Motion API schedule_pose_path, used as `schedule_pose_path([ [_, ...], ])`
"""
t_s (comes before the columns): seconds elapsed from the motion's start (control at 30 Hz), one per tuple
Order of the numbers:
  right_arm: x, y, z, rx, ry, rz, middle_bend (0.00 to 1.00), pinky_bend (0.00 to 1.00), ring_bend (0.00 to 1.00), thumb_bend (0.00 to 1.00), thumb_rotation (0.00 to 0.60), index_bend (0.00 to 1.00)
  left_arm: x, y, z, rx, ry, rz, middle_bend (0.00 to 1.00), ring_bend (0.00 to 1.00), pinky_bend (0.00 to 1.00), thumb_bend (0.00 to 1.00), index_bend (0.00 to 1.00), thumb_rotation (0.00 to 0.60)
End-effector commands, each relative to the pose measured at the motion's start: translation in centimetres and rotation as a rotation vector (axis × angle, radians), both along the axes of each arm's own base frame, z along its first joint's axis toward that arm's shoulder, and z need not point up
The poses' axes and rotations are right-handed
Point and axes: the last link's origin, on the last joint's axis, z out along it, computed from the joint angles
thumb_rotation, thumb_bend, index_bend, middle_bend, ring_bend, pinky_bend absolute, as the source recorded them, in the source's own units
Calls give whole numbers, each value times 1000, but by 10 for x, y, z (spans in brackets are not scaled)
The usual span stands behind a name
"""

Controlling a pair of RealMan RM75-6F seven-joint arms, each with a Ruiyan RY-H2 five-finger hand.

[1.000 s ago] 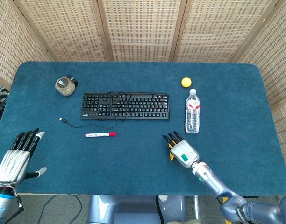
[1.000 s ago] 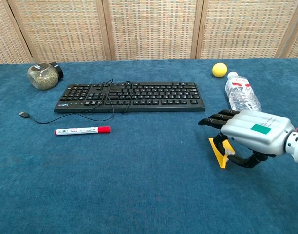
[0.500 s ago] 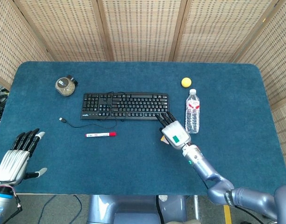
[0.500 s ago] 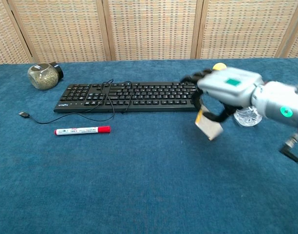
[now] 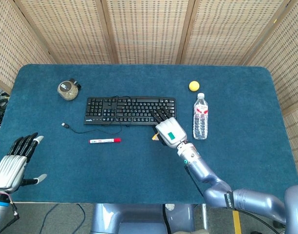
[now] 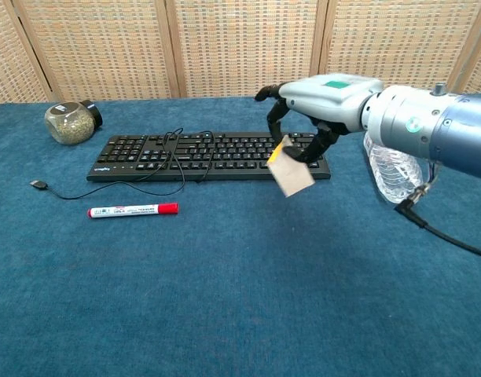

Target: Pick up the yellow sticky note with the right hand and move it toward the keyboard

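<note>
The right hand (image 6: pixel 323 98) hangs above the front right part of the black keyboard (image 5: pixel 131 110), its fingers (image 6: pixel 273 110) curled down and pinching one yellow sticky note (image 6: pixel 289 173) by its upper edge. The note is clear of the blue worktop (image 6: pixel 240 298), dangling below the fingers just in front of the keyboard's near edge. It hangs tilted, its long axis running from upper left to lower right in the chest view; the broad face turned to that camera looks pale brownish, and yellow shows only along the top edge by the fingers. In the head view only a small corner of it (image 5: pixel 155 137) peeks out left of the hand (image 5: pixel 169 132).

Right of the fingers lies one clear water bottle (image 5: pixel 200 116) on its side, cap toward the screens, and beyond it one small yellow ball (image 5: pixel 194 86). Well left of the fingers, one red-capped marker (image 5: pixel 104 141) lies in front of the keyboard, parallel to it, with the keyboard's black cable (image 5: pixel 85 130) looping past it to a loose plug. One round jar (image 5: pixel 68 90) lies at the far left.

The left hand (image 5: pixel 12 163) rests at the near left edge, fingers together and holding nothing.
</note>
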Motion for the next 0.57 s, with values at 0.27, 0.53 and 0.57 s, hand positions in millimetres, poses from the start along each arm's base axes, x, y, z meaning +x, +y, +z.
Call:
schedule_pose_path([
  [0.27,31,37,-5,456,-475,-346,68,0,0,541,600,730,2,-5,1,-8,-9,-18,0,0,0,0,0,600],
  [0.53,39,47,-11,615,-562,-441,77,0,0,546,600,731,2,-3,1,-15,-10,-20,0,0,0,0,0,600],
  [0.57,39,47,-11,614,-561,-437,77,0,0,547,600,731,2,-3,1,-16,-10,-19,0,0,0,0,0,600],
])
